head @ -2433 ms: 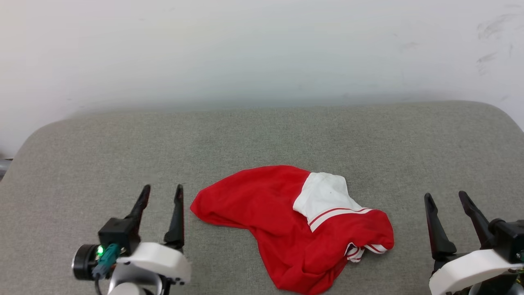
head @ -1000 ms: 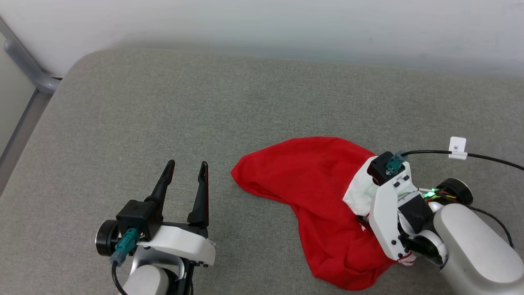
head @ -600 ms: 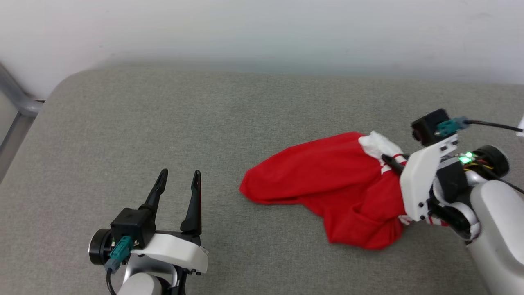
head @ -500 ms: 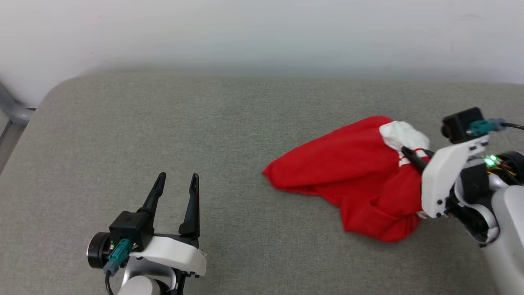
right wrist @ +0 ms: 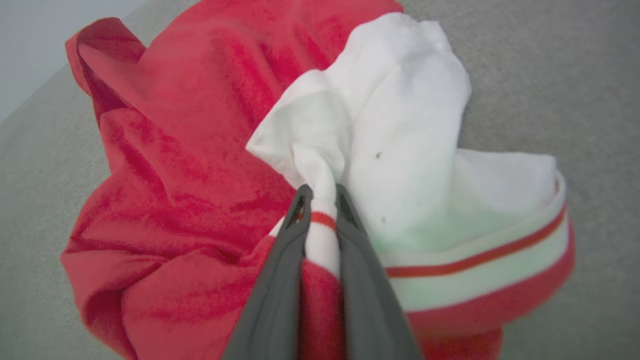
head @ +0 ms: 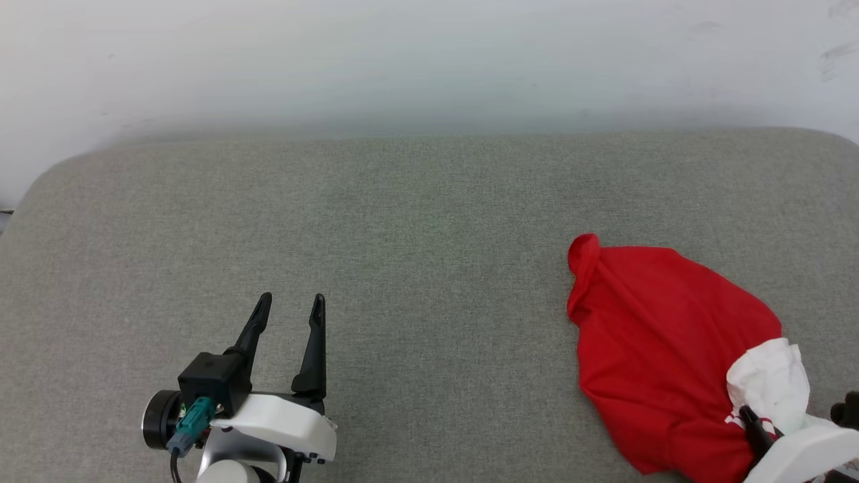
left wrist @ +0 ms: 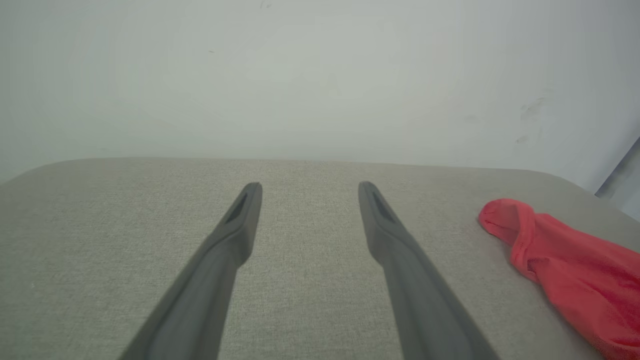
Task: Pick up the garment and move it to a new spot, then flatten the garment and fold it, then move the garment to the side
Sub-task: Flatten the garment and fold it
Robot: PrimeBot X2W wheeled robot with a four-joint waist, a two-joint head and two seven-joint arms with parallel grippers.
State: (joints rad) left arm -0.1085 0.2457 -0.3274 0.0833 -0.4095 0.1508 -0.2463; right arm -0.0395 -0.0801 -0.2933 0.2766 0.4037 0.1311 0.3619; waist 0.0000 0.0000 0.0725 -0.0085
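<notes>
At the near right of the worktop (head: 402, 221), I am holding the garment (head: 664, 335) in my right tool (right wrist: 320, 192). Its fingers are pinching tight on a fold of the white sleeve end (right wrist: 395, 100), just where the striped trim (right wrist: 475, 260) is crossing it.

A couple of seconds ago the shirt was lying crumpled at the near middle, between my two tools, and the right tool was waiting open beside it. Since then I have been closing on the sleeve and hauling the cloth over to the right. My head was swinging meanwhile, but the worktop's outline is now sitting much as it was at the start. So the shift is in the shirt itself, and the middle is now showing bare grey.

My left tool (head: 290, 305) is staying at the near left as before, fingers spread and carrying nothing, well apart from the garment.

I am judging the move to a new spot as nearly finished. The shirt is still lying bunched, its red body trailing away from my grip toward the far left, with no lettering showing. Flattening is coming next and is probably going to need both tools. The cloth is sitting close to the near right edge, so I am watching for it slipping off when I let go.
</notes>
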